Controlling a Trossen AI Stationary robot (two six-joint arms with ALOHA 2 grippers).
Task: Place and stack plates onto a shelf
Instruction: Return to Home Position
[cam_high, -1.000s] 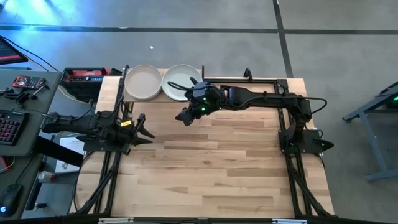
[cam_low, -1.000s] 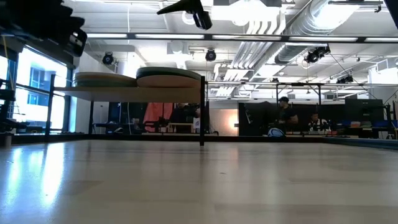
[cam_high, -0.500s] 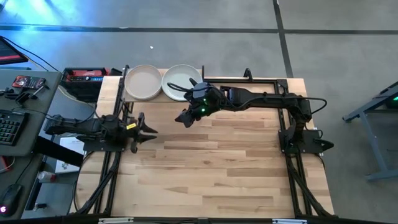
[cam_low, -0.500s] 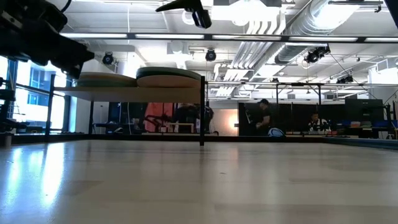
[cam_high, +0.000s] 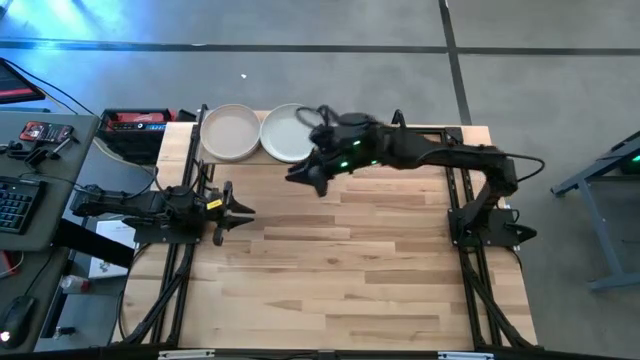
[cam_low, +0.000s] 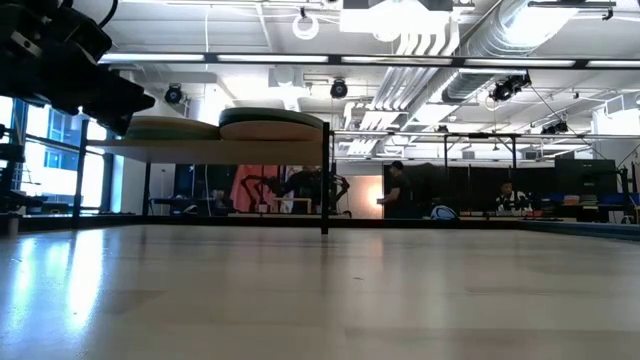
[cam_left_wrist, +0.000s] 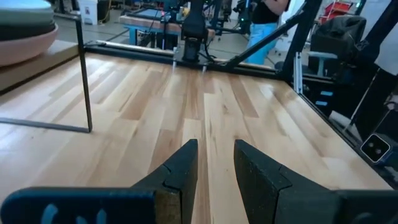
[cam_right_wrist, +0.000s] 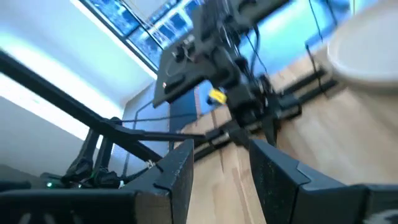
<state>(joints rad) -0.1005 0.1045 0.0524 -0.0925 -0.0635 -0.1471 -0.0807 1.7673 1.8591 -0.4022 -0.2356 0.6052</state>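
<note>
The right gripper (cam_high: 296, 176), fingers apart and empty, hangs just beside the shelf (cam_low: 210, 150) with stacked plates (cam_high: 229, 132). Below the left gripper (cam_left_wrist: 214, 148), also released, lies the light-wood tabletop (cam_high: 350, 270). Far beyond it stands a person (cam_low: 398, 190).

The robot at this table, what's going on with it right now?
Nothing is being handled. The plates sit in two stacks side by side on the shelf. The right gripper hovers open and empty near the shelf's right end; the left gripper, also open and empty, is over the left side of the table.
</note>
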